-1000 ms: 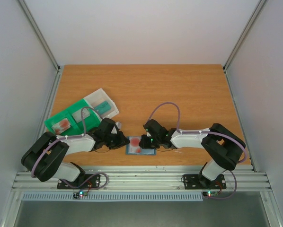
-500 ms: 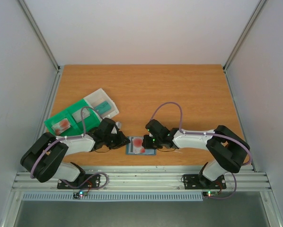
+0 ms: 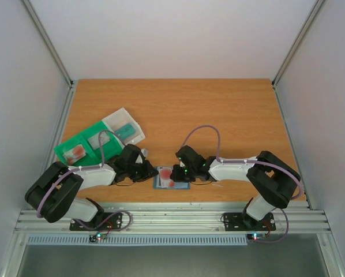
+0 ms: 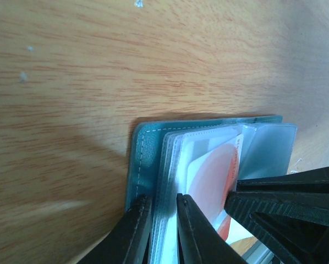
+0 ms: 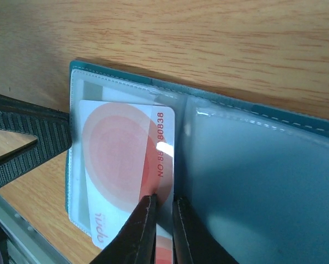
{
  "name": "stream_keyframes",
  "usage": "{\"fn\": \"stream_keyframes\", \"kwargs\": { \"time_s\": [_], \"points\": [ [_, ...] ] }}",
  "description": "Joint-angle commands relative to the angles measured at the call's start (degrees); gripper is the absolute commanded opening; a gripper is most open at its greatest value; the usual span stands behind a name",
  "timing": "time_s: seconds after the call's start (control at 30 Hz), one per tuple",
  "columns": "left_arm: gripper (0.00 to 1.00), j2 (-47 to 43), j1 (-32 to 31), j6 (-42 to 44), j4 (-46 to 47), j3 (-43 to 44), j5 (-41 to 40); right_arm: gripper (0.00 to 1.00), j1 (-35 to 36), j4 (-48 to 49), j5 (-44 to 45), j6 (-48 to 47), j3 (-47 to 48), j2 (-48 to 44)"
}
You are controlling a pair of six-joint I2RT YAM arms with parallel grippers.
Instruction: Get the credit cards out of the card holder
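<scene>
The slate-blue card holder (image 3: pixel 182 185) lies open near the table's front edge, between both arms. In the left wrist view my left gripper (image 4: pixel 163 204) is shut on the holder's (image 4: pixel 145 154) left leaf and its clear sleeves. A whitish credit card with a big red round mark (image 5: pixel 118 157) sticks partly out of a clear sleeve. My right gripper (image 5: pixel 163 206) is shut on that card's edge, next to the holder's fold (image 5: pixel 263 170). From above, the card (image 3: pixel 165 172) shows between the left gripper (image 3: pixel 152 172) and the right gripper (image 3: pixel 173 172). Any other cards in the holder are hidden.
A green tray (image 3: pixel 82 148) with a clear box (image 3: pixel 125 127) stands behind my left arm. The table's front edge and the metal rail (image 3: pixel 172 219) run just below the card holder. The left gripper's fingers (image 5: pixel 27 137) come close to the card from the other side.
The right gripper shifted slightly right with the card, then came back left. The left gripper has kept its hold on the holder.
</scene>
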Motion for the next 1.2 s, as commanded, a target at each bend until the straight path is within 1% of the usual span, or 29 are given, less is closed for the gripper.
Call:
{"fn": "stream_keyframes", "kwargs": {
  "time_s": [0.0,0.1,0.53,0.67,0.83,0.93,1.0,1.07,1.17],
  "points": [
    [0.14,-0.4,-0.2,-0.4,-3.4,-1.1,-3.2,0.08,-0.3,-0.6,1.5,0.3,-1.6,0.0],
    [0.14,-0.5,-0.2,-0.9,-3.2,-1.2,-3.3,0.01,-0.3,-0.8,1.8,0.0,-2.3,-2.0],
    [0.16,-2.4,-0.2,-2.5,-3.8,-1.1,-3.4,0.01,-0.3,-4.4,2.8,-2.4,-4.0,-10.0],
    [0.22,-4.5,-0.2,-3.0,-4.8,-0.7,-3.9,0.01,-0.3,-5.5,2.7,-3.1,-4.7,-12.7],
    [0.37,-7.8,-0.2,-1.1,-13.1,2.8,-4.9,0.01,-0.3,-8.3,1.6,-4.7,-4.5,-16.2],
    [0.47,-10.6,-0.2,1.2,-19.3,7.2,-5.9,0.01,-0.3,-10.6,1.2,-7.2,-3.7,-18.4],
    [0.52,-12.5,-0.2,3.2,-22.7,9.5,-6.2,0.01,-0.3,-11.7,1.0,-9.3,-3.6,-19.9],
    [0.54,-14.2,-0.2,4.8,-25.4,11.3,-6.8,0.01,-0.3,-12.9,1.0,-11.0,-3.2,-21.7],
    [0.56,-16.1,-0.3,6.4,-27.1,13.3,-5.5,0.01,-0.3,-14.6,-1.1,-13.1,-1.8,-23.7]
  ]
}}
